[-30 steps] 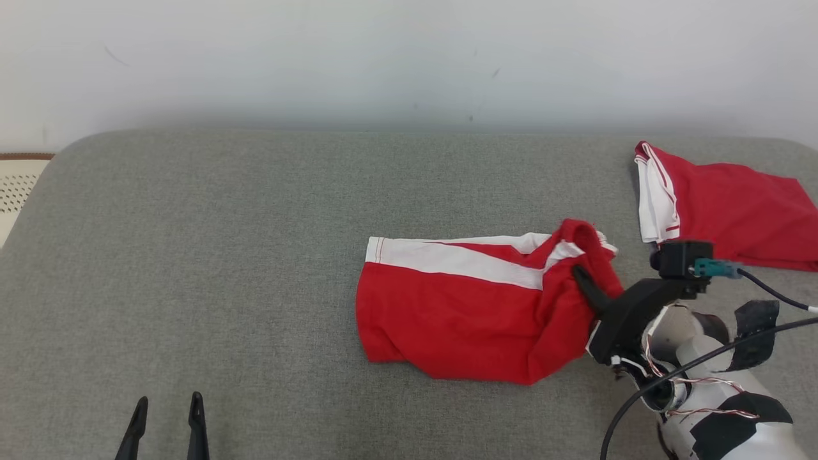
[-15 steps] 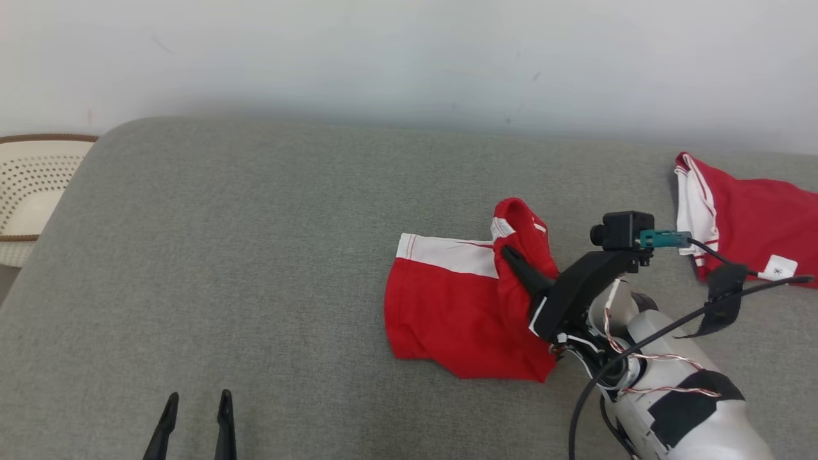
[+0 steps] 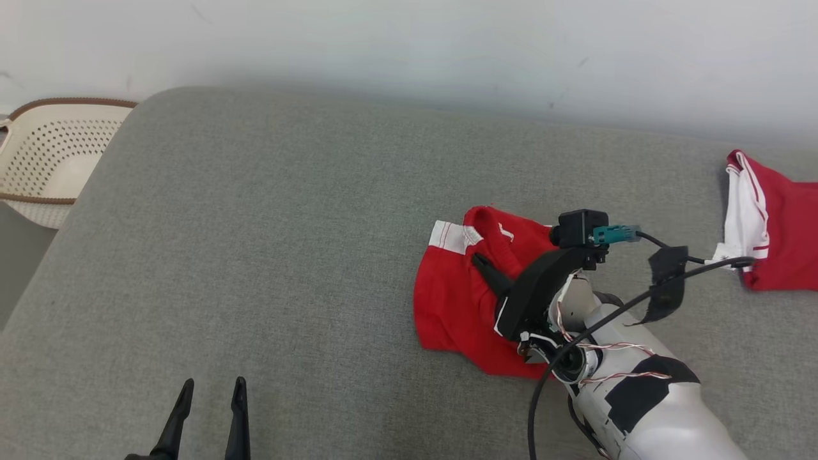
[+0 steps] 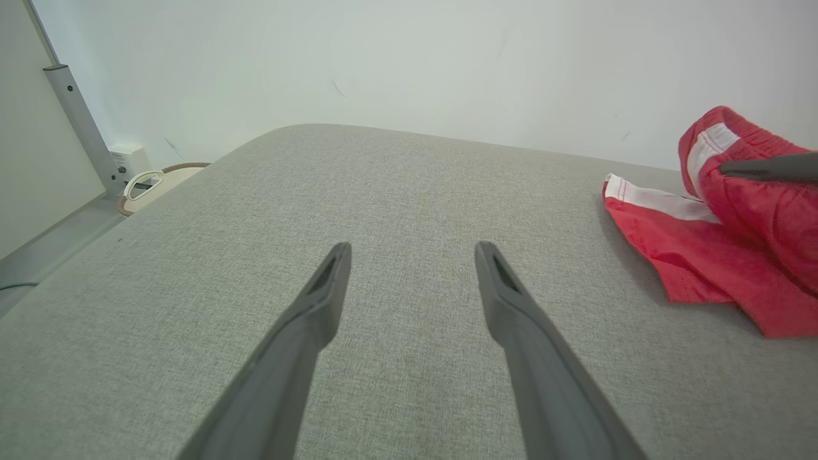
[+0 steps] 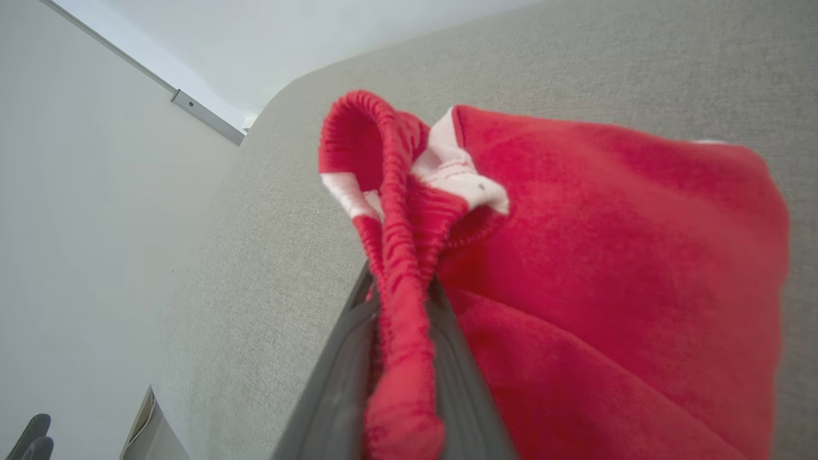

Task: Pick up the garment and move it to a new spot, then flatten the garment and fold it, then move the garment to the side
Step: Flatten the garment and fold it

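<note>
- Far left of the left gripper's fingers: a pale perforated basket [image 3: 45, 153] with a brown rim, off the edge of the grey cushion [image 3: 287, 223].
- Left gripper [image 3: 213, 383]: low over the near part of the cushion, fingers spread wide with bare fabric between them. It holds nothing. In the left wrist view the same wide gap shows [image 4: 414, 249].
- The garment [image 3: 447, 300], red shorts with a white band, is well to the right of those fingers and touches neither of them.
- Most of the garment lies on the cushion. One part with the ribbed waistband is lifted and bunched above the rest.
- Right gripper [image 5: 401, 300]: fingers [image 5: 339, 370] narrow and pinched on the red waistband. A fold of the band runs between them and loops out past the tips.
- The loose red cloth hangs to the right of the fingers in the right wrist view.
- Head view: one dark fingertip of the right gripper [image 3: 479, 259] pokes out over the red cloth.
- Far right, well apart from both grippers: another red-and-white cloth [image 3: 779, 236] flat on the cushion.
</note>
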